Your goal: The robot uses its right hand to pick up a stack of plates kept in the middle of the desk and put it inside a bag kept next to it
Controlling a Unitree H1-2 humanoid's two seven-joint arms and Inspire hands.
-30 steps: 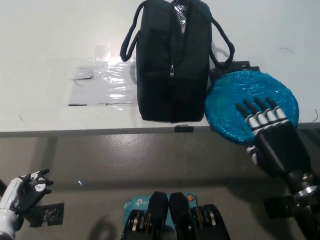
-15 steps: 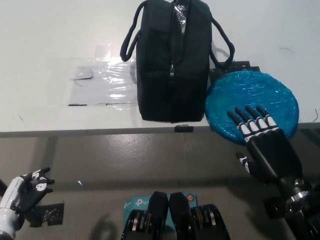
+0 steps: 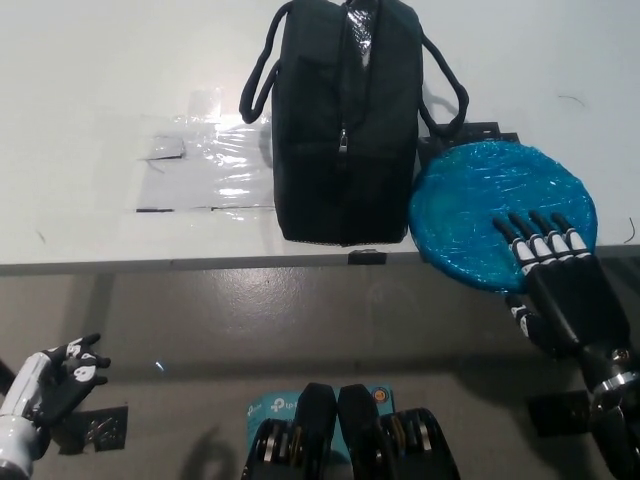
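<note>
resting on one blue plate stack (image 3: 490,205), perhaps touching: right hand (image 3: 560,285).

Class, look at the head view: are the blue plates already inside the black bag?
No, the blue plates lie on the desk beside the bag.

Right hand (image 3: 560,285) farther right over the plates (image 3: 500,210), fingers (image 3: 545,240) spread.

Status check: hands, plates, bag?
Right hand open, fingers over plate stack near edge, no grasp. Left hand idle, low. Bag upright beside stack, touching; top opening unclear.
</note>
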